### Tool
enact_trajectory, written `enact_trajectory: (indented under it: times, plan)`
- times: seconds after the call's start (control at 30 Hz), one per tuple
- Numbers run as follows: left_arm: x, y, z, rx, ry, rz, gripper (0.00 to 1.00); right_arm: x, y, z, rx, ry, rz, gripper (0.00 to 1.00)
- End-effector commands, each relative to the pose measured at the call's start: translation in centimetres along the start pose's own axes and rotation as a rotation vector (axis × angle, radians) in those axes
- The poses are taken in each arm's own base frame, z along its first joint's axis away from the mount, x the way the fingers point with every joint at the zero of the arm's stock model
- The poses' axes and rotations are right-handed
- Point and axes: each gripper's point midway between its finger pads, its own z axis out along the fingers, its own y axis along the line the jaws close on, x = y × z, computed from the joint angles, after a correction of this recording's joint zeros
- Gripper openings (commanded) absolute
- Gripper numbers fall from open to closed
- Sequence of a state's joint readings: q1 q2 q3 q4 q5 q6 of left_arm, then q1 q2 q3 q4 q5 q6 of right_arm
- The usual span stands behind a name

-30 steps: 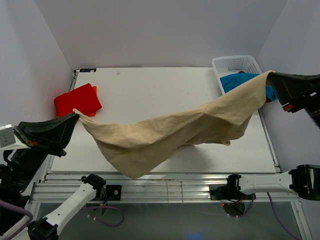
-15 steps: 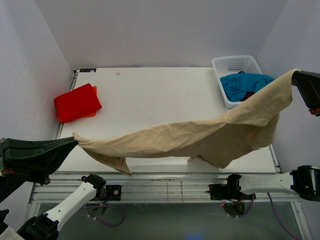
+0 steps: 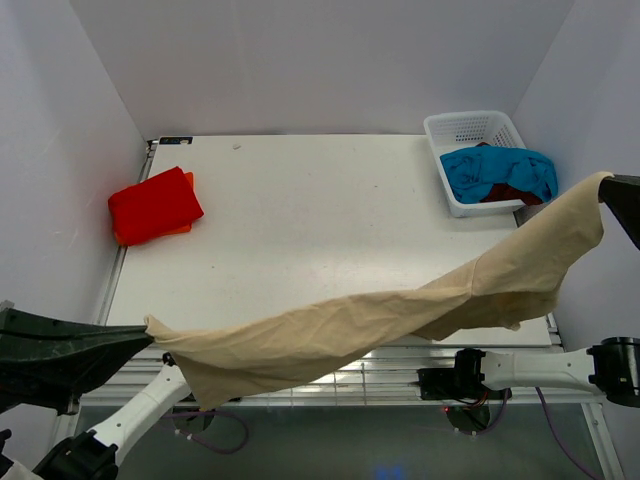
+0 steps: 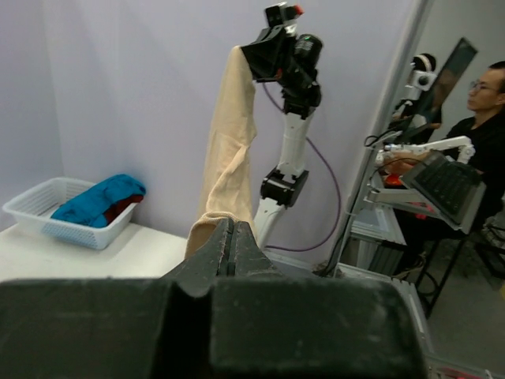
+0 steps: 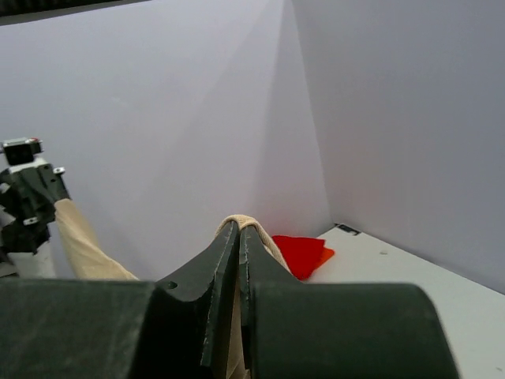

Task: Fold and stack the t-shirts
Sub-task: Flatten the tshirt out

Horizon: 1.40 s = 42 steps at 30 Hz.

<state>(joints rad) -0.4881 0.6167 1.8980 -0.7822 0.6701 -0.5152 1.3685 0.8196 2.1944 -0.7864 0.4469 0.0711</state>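
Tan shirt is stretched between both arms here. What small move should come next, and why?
The tan t-shirt hangs stretched in the air, jaws shut on its ends, drooping past the near edge of the table. So the next move is probably to carry it forward over the table and lower it flat for folding.

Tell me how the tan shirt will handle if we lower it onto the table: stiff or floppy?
Likely very floppy: the tan shirt sags in a twisted rope between the left gripper and right gripper. Probably light, since two fingertip pinches carry it. It may bunch rather than land flat on the table.
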Motion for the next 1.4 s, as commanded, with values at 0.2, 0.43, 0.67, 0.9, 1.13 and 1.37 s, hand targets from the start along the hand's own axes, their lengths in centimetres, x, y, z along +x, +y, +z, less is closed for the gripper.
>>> enact_trajectory:
  times: [0.2, 0.43, 0.67, 0.9, 1.13, 1.37]
  plan:
    - [-5.6, -9.0, -2.4, 0.239, -0.121, 0.015, 0.00, -1.1, 10.3, 1.9, -0.477, -0.007, 0.175, 0.08]
    - [-3.7, -6.8, -1.5, 0.207, -0.098, -0.046, 0.00, -2.8, 10.0, 0.3, -0.488, -0.065, 0.162, 0.08]
    - [1.1, 1.8, 2.3, 0.025, -0.024, -0.077, 0.00, -2.4, 6.5, 0.4, -0.320, -0.093, 0.083, 0.08]
    - [11.0, 21.1, 3.3, -0.621, 0.083, -0.099, 0.00, 2.4, 0.6, 2.5, -0.010, -0.012, -0.026, 0.08]
    - [20.7, 34.0, -0.2, -1.088, 0.176, -0.081, 0.00, 10.2, -5.5, 2.4, 0.304, 0.101, -0.125, 0.08]
    - [26.7, 39.5, -1.7, -1.230, 0.237, -0.040, 0.00, 16.8, -9.4, -0.3, 0.544, 0.247, -0.207, 0.08]
